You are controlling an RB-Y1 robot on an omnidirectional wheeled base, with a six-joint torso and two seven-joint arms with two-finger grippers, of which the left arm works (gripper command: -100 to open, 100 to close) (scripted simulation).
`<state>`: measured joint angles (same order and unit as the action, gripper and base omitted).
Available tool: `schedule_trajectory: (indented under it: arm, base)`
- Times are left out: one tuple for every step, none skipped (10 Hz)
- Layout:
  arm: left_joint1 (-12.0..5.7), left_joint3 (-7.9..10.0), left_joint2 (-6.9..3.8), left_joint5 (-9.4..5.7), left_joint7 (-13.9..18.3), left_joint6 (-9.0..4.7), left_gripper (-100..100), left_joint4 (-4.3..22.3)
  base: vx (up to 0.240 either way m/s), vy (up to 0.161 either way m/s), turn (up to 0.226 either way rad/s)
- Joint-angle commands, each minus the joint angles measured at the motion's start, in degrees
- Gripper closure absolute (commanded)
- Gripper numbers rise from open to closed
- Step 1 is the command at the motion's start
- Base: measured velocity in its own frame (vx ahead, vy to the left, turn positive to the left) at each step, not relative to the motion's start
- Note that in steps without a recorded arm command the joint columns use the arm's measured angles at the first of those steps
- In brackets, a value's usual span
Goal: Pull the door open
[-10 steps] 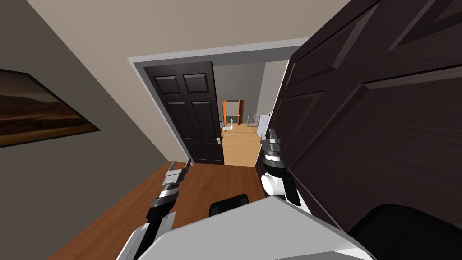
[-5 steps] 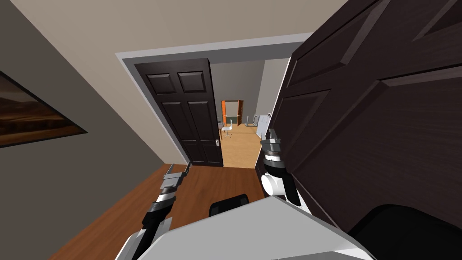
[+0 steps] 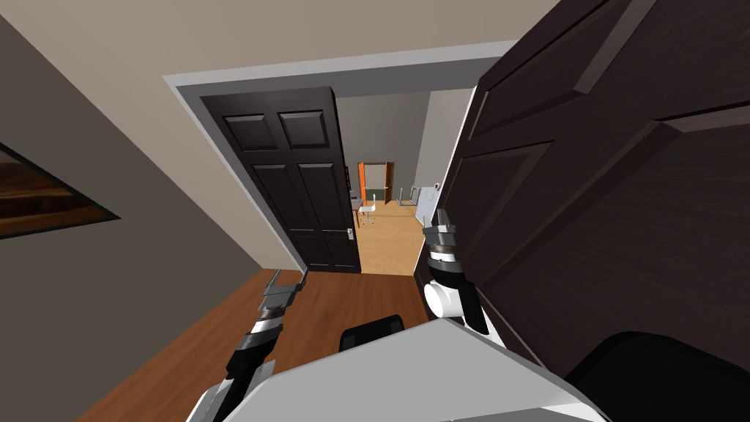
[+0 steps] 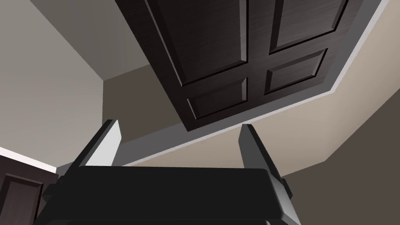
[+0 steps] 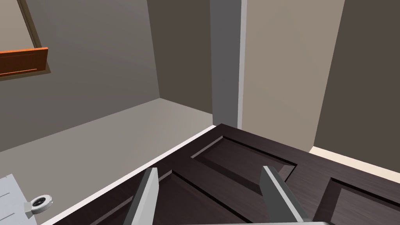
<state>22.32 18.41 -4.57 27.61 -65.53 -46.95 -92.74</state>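
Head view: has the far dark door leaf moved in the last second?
No. The far door leaf keeps its place in the grey frame; the whole view shifted, so I moved.

My head view cuts off the near right door [image 3: 600, 190] and the left wall's picture [image 3: 44, 205]; the far room's furniture [image 3: 368, 209] is too small to name.
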Motion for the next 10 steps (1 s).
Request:
schedule_trajectory:
  arm:
    - [-0.32,0.96,-0.11,0.98,-2.5,-1.25,-100,1.8]
    - [-0.48,1.69,-0.14,1.85,-4.2,-2.11,-100,3.0]
    - [-0.63,2.42,-0.16,2.73,-5.7,-2.97,-100,4.3]
    - [-0.63,2.42,-0.16,2.73,-6.3,-2.97,-100,4.3]
    - [-0.79,3.15,-0.19,3.61,-8.2,-3.84,-100,5.5]
    - [-0.94,3.88,-0.22,4.49,-9.8,-4.70,-100,6.7]
    - [-0.94,3.88,-0.22,4.49,-10.1,-4.70,-100,6.7]
    - [-1.10,4.61,-0.24,5.36,-12.0,-5.56,-100,7.9]
    - [-1.25,5.32,-0.23,6.21,-13.6,-6.40,-100,9.1]
    - [-1.25,5.32,-0.23,6.21,-13.9,-6.40,-100,9.1]
  base:
    - [0.061,-0.026,-0.019]
    - [0.084,-0.037,-0.028]
    - [0.111,-0.040,-0.032]
    - [0.076,-0.030,-0.007]
    - [0.048,-0.032,-0.020]
    - [0.076,-0.041,-0.028]
    - [0.065,-0.025,-0.006]
    - [0.064,-0.025,-0.019]
    - [0.077,-0.035,-0.025]
    - [0.058,-0.023,-0.009]
